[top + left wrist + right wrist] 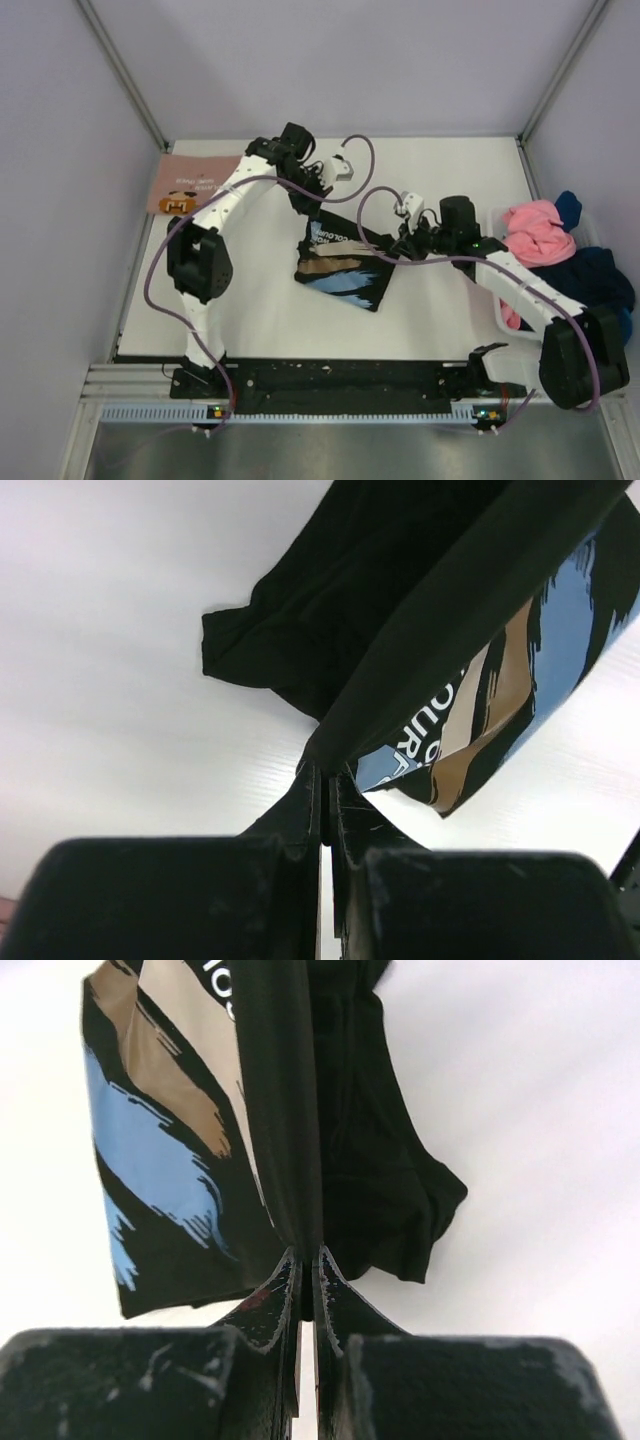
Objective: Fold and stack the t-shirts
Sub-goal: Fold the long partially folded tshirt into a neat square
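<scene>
The black t-shirt [345, 268] with blue, tan and white streak print hangs over the middle of the table, its lower part on the white surface. My left gripper [312, 206] is shut on its upper left edge; in the left wrist view [326, 780] the black cloth [400, 610] is pinched between the jaws. My right gripper [403, 243] is shut on its upper right edge; in the right wrist view [303, 1258] the cloth [290, 1110] runs up from the closed jaws. A folded pink t-shirt [196, 184] with a cartoon print lies at the far left.
A pile of loose shirts, pink [538, 234] and navy [592, 276], fills a bin at the right edge of the table. Metal frame posts [122, 68] rise at the back corners. The arm bases stand on a black rail [340, 381] at the near edge.
</scene>
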`<state>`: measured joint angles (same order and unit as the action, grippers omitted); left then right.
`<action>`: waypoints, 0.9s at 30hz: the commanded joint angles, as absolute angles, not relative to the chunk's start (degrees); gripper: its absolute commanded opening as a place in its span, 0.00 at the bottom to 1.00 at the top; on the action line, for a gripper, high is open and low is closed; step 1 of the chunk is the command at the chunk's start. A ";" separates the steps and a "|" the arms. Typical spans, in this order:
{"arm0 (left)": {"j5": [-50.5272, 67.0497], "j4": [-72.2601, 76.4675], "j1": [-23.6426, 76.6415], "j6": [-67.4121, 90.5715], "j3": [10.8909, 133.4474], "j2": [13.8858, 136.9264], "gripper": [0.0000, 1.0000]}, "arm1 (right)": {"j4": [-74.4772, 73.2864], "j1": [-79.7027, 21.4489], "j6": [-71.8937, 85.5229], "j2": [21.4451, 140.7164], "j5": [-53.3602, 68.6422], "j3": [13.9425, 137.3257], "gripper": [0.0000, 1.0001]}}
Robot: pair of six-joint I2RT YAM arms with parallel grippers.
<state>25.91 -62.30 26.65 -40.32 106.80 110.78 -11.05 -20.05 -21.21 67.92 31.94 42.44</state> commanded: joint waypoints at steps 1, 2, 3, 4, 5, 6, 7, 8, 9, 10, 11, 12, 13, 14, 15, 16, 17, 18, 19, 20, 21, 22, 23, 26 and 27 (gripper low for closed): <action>24.62 -63.55 26.28 -36.92 114.69 117.76 0.00 | -4.58 -15.57 -17.50 73.20 33.58 45.00 0.00; 23.57 -63.02 26.28 -36.39 115.74 119.34 0.00 | -4.40 -15.03 -16.88 74.43 33.05 45.44 0.00; 22.60 -62.41 26.11 -35.34 116.88 120.75 0.00 | -4.31 -14.59 -16.35 75.57 31.74 45.70 0.00; 21.63 -61.71 26.19 -34.90 117.42 121.81 0.00 | -4.05 -14.33 -16.35 76.54 30.77 45.96 0.00; 20.66 -60.66 26.19 -34.28 117.77 123.12 0.00 | -3.43 -14.33 -16.26 77.34 30.15 45.97 0.00; 19.96 -59.77 26.10 -33.58 117.95 123.74 0.00 | -2.56 -14.15 -16.09 78.47 29.45 45.97 0.00; 19.08 -58.37 26.02 -33.23 117.86 124.45 0.00 | -1.68 -14.15 -15.74 79.44 29.10 46.14 0.00; 18.20 -57.23 26.10 -32.61 117.86 124.98 0.01 | -1.15 -14.15 -15.38 80.41 28.83 46.40 0.00; 17.24 -56.26 26.10 -32.35 117.86 125.50 0.02 | -0.79 -14.15 -14.86 81.64 28.22 46.93 0.00; 16.01 -55.03 26.10 -32.00 117.86 126.03 0.03 | -0.79 -14.15 -14.33 82.96 27.60 47.54 0.00; 14.87 -54.15 26.10 -31.73 117.86 126.47 0.04 | -0.79 -14.24 -13.89 84.10 26.64 47.98 0.00; 13.64 -53.18 26.10 -31.73 117.86 127.00 0.07 | -0.79 -14.15 -13.28 85.42 25.50 48.68 0.00; 12.58 -52.22 26.19 -31.47 118.04 127.70 0.09 | -0.79 -14.15 -12.75 86.65 24.27 49.21 0.00; 11.52 -51.51 26.19 -31.46 118.04 128.31 0.11 | -0.79 -14.15 -12.48 87.97 23.13 49.83 0.00; 10.73 -50.29 26.28 -31.20 118.12 128.84 0.12 | -0.62 -14.06 -11.87 89.28 21.55 50.36 0.00; 10.03 -49.32 26.28 -30.59 118.30 129.54 0.14 | -0.70 -14.15 -11.52 90.78 19.97 51.23 0.00; 9.24 -48.61 26.19 -29.98 118.47 130.07 0.15 | -0.79 -14.15 -11.08 92.27 17.69 52.20 0.00; 8.62 -47.73 26.28 -29.54 118.91 130.69 0.18 | -1.05 -14.15 -10.47 93.59 16.10 53.08 0.04; 7.74 -47.03 26.28 -28.49 119.35 131.22 0.23 | -1.49 -14.15 -9.85 95.17 14.17 54.30 0.10; 6.43 -46.15 26.11 -27.69 120.14 131.66 0.30 | -2.54 -14.06 -9.15 97.27 12.58 56.32 0.13; 5.37 -45.36 26.10 -26.55 120.58 132.10 0.37 | -3.42 -14.15 -8.53 98.16 10.92 57.90 0.18; 4.40 -45.00 26.10 -25.76 121.89 132.36 0.42 | -4.73 -14.15 -7.92 99.91 8.98 59.57 0.29; 3.09 -44.48 26.02 -24.53 122.69 132.28 0.46 | -5.70 -14.06 -7.04 101.06 7.40 61.42 0.34; 0.53 -42.46 24.97 -20.06 122.44 129.91 0.51 | -10.27 -13.36 -3.36 102.66 3.88 66.43 0.45; 0.61 -42.02 24.35 -17.34 121.65 128.68 0.53 | -12.46 -13.01 -1.77 102.31 3.61 67.92 0.47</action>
